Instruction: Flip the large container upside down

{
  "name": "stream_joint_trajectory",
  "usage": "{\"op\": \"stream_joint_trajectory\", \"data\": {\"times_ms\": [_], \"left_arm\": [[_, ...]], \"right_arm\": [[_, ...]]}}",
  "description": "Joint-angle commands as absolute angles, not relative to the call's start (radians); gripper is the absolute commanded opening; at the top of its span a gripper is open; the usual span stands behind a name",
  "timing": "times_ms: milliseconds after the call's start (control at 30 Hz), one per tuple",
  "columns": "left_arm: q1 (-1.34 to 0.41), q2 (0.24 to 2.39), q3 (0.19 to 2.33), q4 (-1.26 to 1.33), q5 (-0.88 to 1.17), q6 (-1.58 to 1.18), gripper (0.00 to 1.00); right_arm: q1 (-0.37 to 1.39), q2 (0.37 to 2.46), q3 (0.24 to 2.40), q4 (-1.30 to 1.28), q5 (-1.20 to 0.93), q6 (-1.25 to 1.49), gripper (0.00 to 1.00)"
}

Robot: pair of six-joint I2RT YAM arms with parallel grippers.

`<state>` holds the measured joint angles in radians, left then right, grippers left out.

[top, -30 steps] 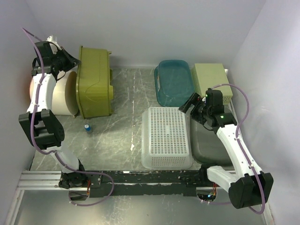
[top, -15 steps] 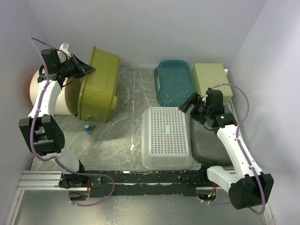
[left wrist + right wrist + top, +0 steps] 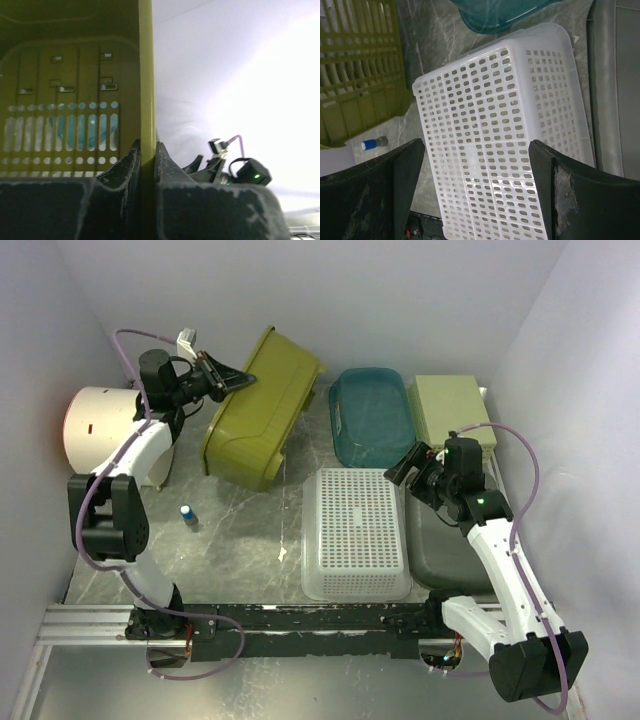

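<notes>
The L gripper (image 3: 236, 377) was clamped on the rim of the large olive container (image 3: 262, 412). In the last sec it had swung the bin off the white drum (image 3: 100, 425) twd rear centre, so it hung tilted near the teal tub (image 3: 372, 415), low end on or just above the table (image 3: 250, 530) (couldn't tell which). I'd say the flip was approx half done, w/ the rim yet to go over & down. The R gripper (image 3: 405, 465) stayed spread open above the white basket (image 3: 357, 530), holding nothing.
</notes>
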<state>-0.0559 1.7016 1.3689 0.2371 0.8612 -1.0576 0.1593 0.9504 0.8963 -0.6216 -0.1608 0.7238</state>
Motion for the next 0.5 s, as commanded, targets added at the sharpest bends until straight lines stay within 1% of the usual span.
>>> {"op": "stream_joint_trajectory", "data": {"times_ms": [0,67,200,367,467], "left_arm": [[-0.066,1.763,1.347,0.779,0.896,-1.430,0.07],[-0.075,1.797,1.347,0.872,0.884,-1.517,0.07],[-0.071,1.848,1.331,0.908,0.875,-1.583,0.07],[-0.063,1.965,1.218,1.183,0.856,-1.841,0.07],[-0.054,1.991,1.167,1.225,0.843,-1.891,0.07]], "right_arm": [[0.169,0.922,0.898,-0.650,-0.137,0.716,0.86],[0.169,0.922,0.899,-0.651,-0.138,0.718,0.86],[0.170,0.926,0.899,-0.653,-0.141,0.718,0.86],[0.169,0.925,0.902,-0.656,-0.139,0.718,0.86],[0.170,0.930,0.909,-0.660,-0.138,0.716,0.86]]}}
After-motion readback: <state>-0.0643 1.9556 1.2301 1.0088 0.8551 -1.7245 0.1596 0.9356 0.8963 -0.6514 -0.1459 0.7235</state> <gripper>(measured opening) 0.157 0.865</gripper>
